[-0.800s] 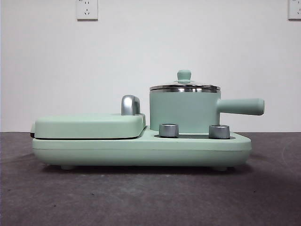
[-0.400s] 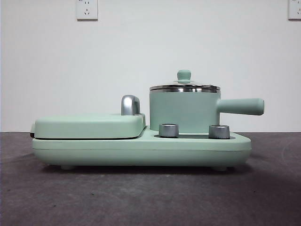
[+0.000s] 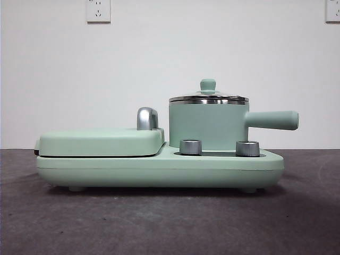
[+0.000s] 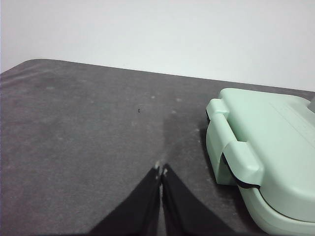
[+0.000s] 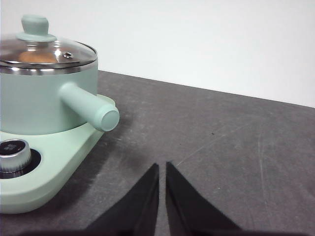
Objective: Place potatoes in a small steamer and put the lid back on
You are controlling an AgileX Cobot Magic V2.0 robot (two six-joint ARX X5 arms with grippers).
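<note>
The small mint-green steamer (image 3: 208,126) stands on the right half of the appliance base, its straight handle (image 3: 272,120) pointing right. The glass lid (image 3: 208,97) with its mint knob sits on the pot. In the right wrist view the steamer (image 5: 44,101) shows with the lid (image 5: 47,51) on, and an orange-brown potato (image 5: 37,57) shows through the glass. My right gripper (image 5: 162,167) is shut and empty, low over the table to the right of the pot handle. My left gripper (image 4: 161,169) is shut and empty, over the table left of the grill plate.
The flat mint-green grill cover (image 3: 101,141) with a chrome handle (image 3: 147,118) lies closed on the left of the base (image 3: 159,170); it also shows in the left wrist view (image 4: 266,147). Two steel knobs (image 3: 190,146) (image 3: 247,148) sit in front of the pot. Dark grey table (image 3: 159,223) all round.
</note>
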